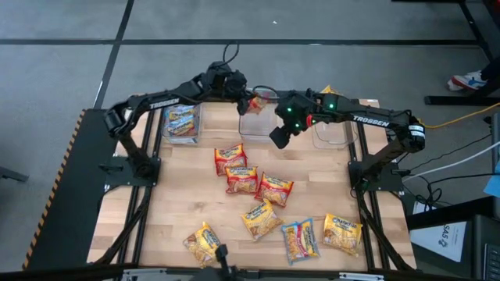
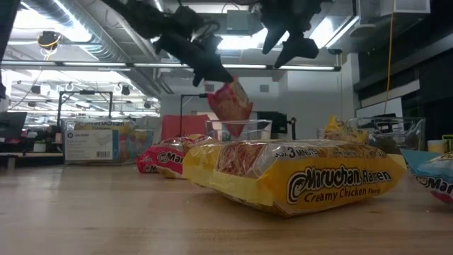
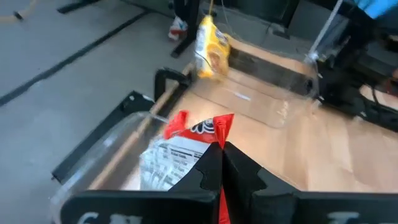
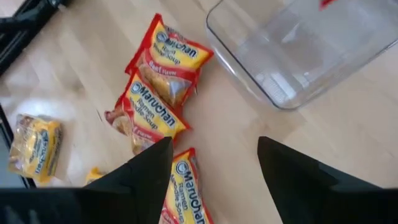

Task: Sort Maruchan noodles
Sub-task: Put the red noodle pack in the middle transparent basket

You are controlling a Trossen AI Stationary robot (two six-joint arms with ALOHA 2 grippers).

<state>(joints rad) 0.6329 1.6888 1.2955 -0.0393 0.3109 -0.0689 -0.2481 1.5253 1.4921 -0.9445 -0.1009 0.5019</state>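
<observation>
The noodles point(image 1: 258, 187) lie mostly loose on the table point(image 1: 187, 195), in front of the middle bin point(image 1: 258, 125). One red packet point(image 2: 230, 103) hangs over that bin, pinched by its edge in the closed left gripper point(image 1: 244, 97). The right gripper point(image 1: 279, 134), jaws wide and empty, hovers just beside the bin. To finish this step well, the left arm should probably lower the packet inside the bin walls before letting go, so it does not catch the rim. The right should then centre over a red packet point(image 4: 166, 53) near the bin.
</observation>
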